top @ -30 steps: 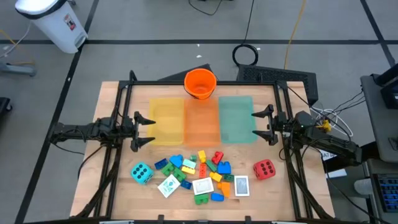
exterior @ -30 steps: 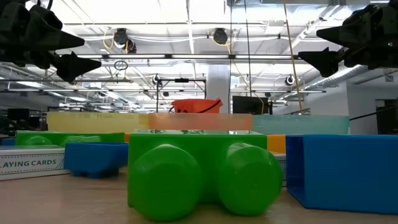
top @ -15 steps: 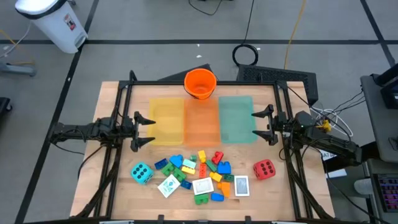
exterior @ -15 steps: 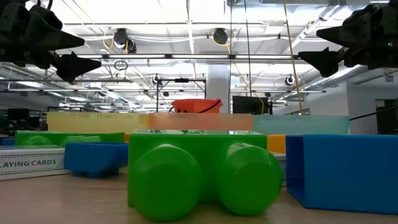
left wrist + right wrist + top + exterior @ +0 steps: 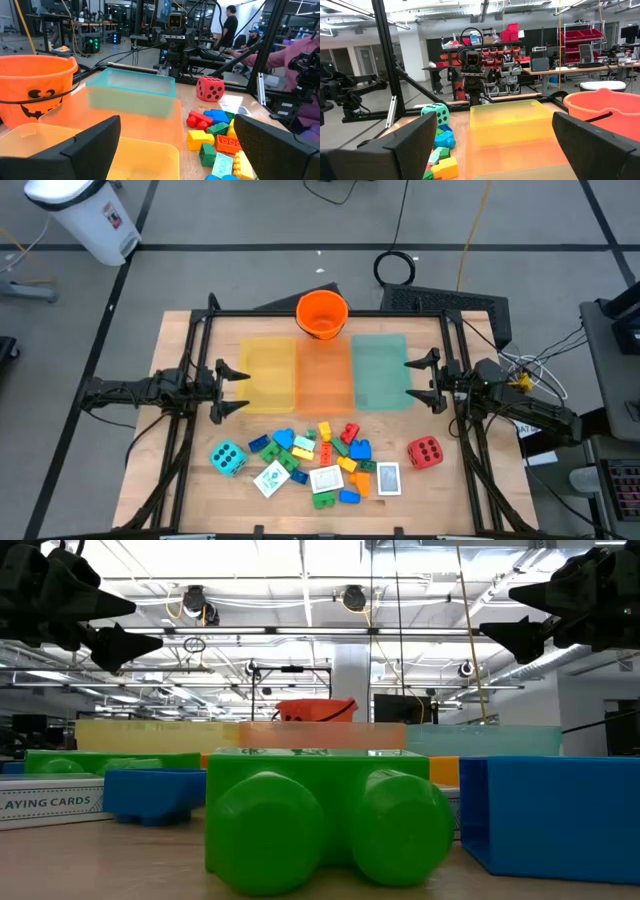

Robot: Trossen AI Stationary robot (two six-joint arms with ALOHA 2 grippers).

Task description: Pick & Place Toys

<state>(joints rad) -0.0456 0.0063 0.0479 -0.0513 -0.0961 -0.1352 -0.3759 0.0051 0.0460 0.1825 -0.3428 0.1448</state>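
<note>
Nothing has changed over the last second: both arms hang where they were and no toy has moved, so the task has not yet begun and every piece is still to be picked.

The left gripper [image 5: 228, 390] hovers at the table's left edge beside the yellow tray [image 5: 268, 375], fingers spread and empty. The right gripper [image 5: 424, 381] hovers at the right edge beside the green tray [image 5: 380, 370], fingers spread too, holding nothing.

Count: two dice, the teal die [image 5: 227, 457] toward the front left and the red die [image 5: 424, 451] toward the front right; three card packs [image 5: 327, 478] lying among the bricks [image 5: 322, 448], which number roughly a dozen or more, heaped along the front edge between the dice. Three trays sit side by side mid-table, the orange tray [image 5: 323, 373] in the middle, with one bucket [image 5: 322, 314] at the back edge.
</note>
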